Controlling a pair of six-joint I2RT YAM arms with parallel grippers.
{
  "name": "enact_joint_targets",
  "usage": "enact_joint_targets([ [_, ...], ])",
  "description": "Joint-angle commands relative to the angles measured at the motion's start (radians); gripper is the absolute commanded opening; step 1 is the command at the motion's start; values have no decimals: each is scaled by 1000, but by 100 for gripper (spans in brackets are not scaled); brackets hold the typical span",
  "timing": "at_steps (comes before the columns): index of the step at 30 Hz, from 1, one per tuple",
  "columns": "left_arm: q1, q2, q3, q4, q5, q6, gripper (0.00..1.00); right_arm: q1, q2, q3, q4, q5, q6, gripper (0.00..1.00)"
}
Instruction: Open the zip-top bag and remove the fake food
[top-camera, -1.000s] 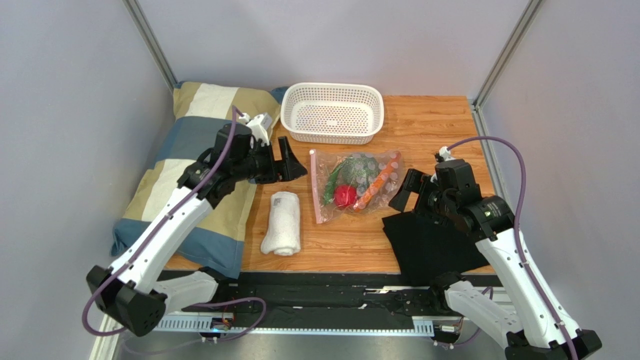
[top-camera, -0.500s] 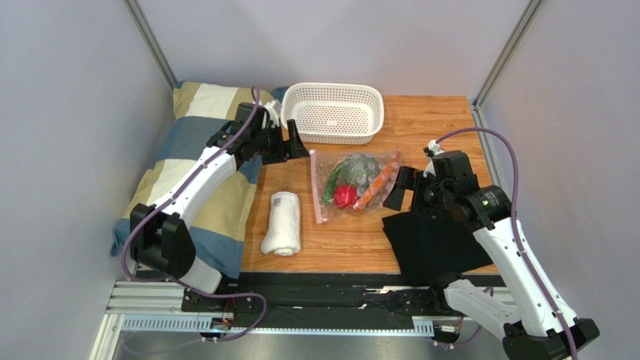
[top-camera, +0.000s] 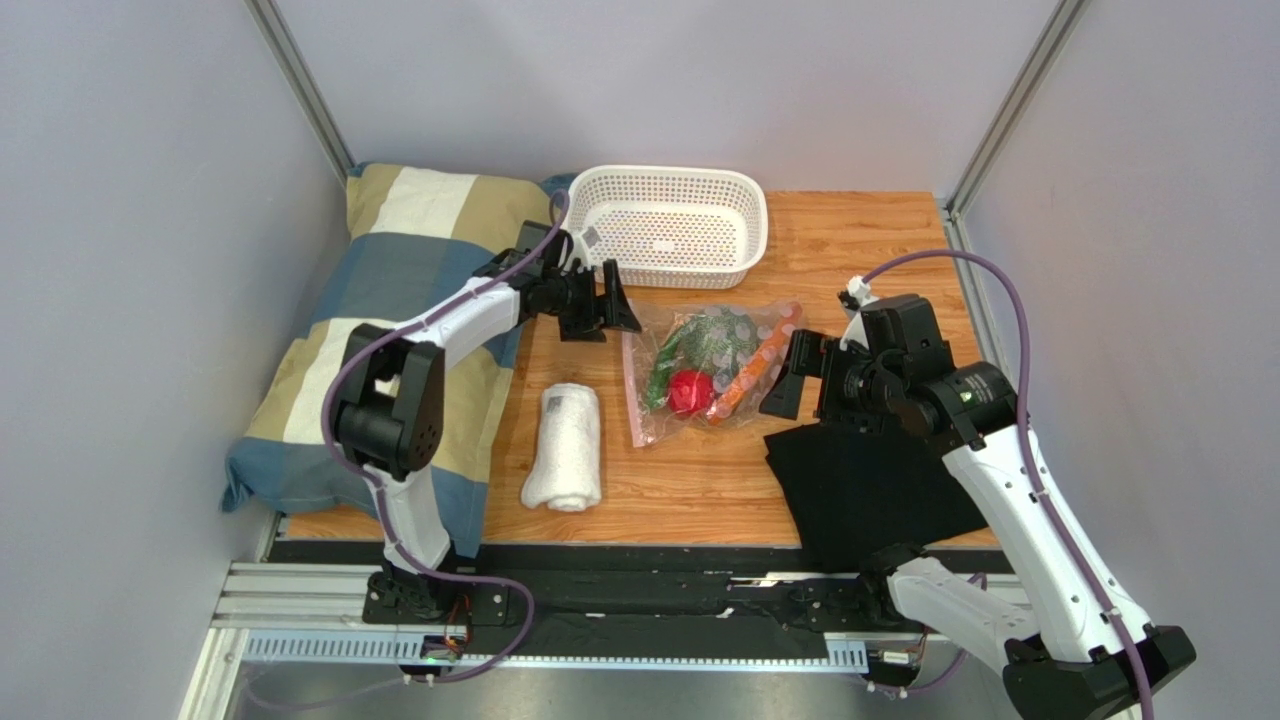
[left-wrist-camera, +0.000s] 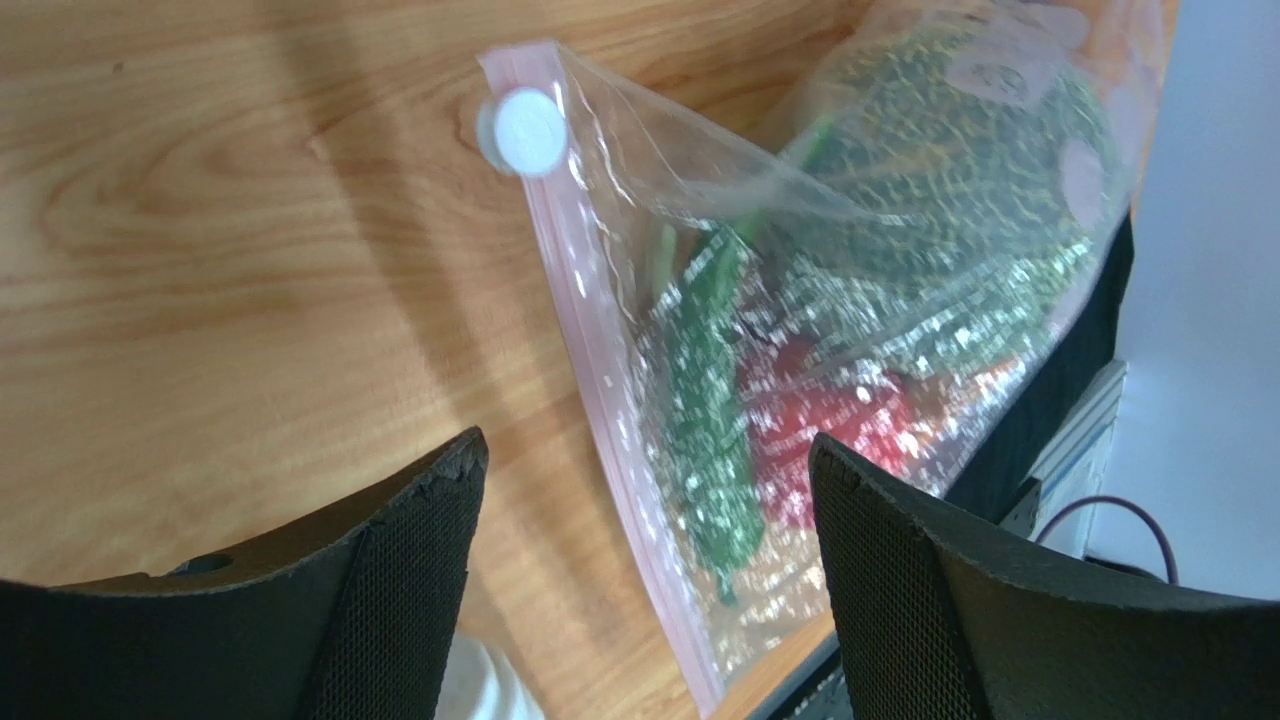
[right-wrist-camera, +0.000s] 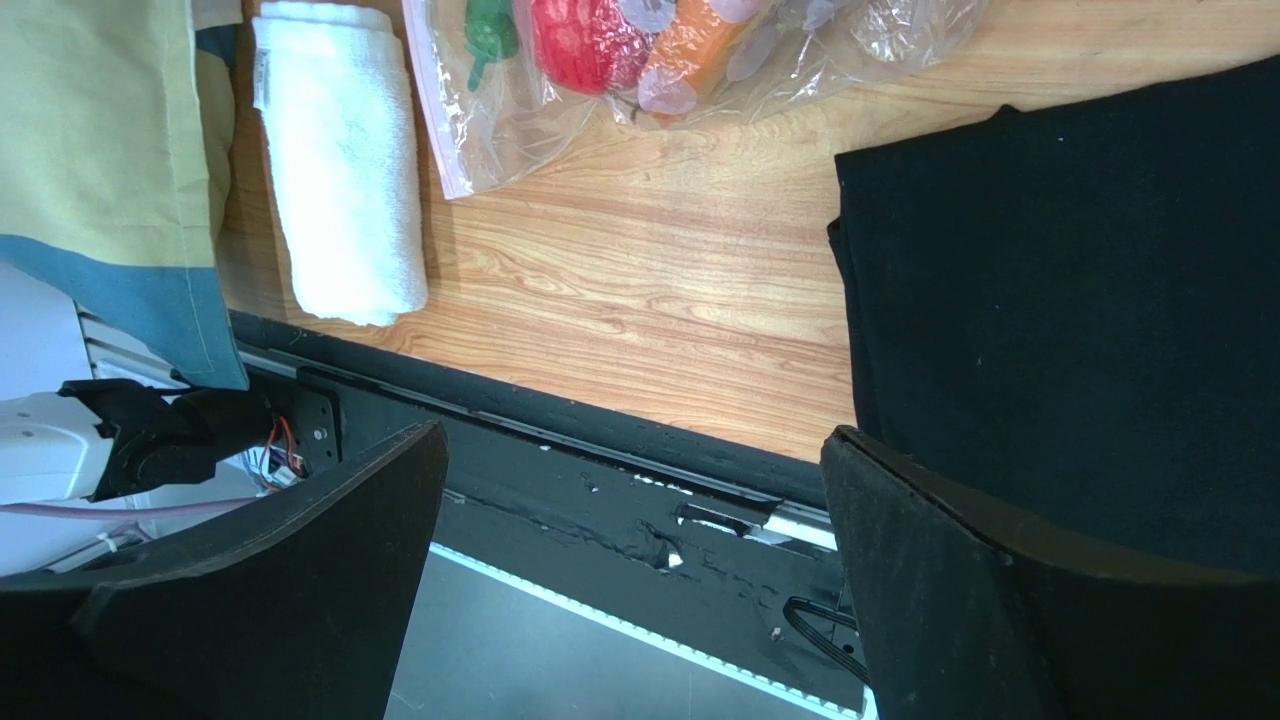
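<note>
The wooden table (top-camera: 872, 240) carries a white plastic basket (top-camera: 661, 267) at upper centre and a clear zip-top bag (top-camera: 709, 368) mid-frame. A rolled white towel (top-camera: 567, 446) lies just left of the bag, a black cloth (top-camera: 864, 488) at lower right, and a striped pillow (top-camera: 323, 360) along the left edge.

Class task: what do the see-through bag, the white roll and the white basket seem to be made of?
The clear zip-top bag: thin glossy plastic film, creased with glints. The rolled white towel: probably soft matte terry cloth, fuzzy surface. The white perforated basket: likely rigid moulded plastic, regular holes.
</note>
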Motion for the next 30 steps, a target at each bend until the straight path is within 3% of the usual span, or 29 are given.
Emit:
enact_joint_targets([
  [1, 11, 70, 91, 113, 63, 24, 84, -2, -1, 52, 24, -14, 0, 100],
  [5, 22, 147, 97, 214, 128, -6, 85, -2, 14, 54, 18, -6, 7, 100],
  [9, 22, 193, 50, 454, 294, -118, 58, -2, 39, 57, 26, -2, 12, 99],
  [10, 22, 207, 35, 512, 297, -138, 57, -2, 47, 60, 30, 3, 10, 99],
  [14, 23, 233, 27, 559, 314, -161, 26, -2, 111, 87, 85, 0, -6, 99],
  [16, 23, 239, 25, 599, 334, -171, 25, -2, 160, 100, 113, -23, -13, 99],
  [19, 25, 239, 33, 522, 301, -128, 39, -2, 221, 121, 159, -31, -29, 99],
  [20, 25, 237, 27, 528, 299, -128, 38, -2, 238, 126, 176, -32, -32, 99],
  [22, 25, 250, 25, 539, 308, -126, 33, -2, 283, 138, 199, -37, -46, 99],
  [26, 25, 244, 24, 559, 337, -114, 0, -21, 362, 164, 308, -26, -100, 100],
  [30, 25, 196, 83, 417, 368, 10, 0, -71, 432, 184, 486, -138, -189, 96],
])
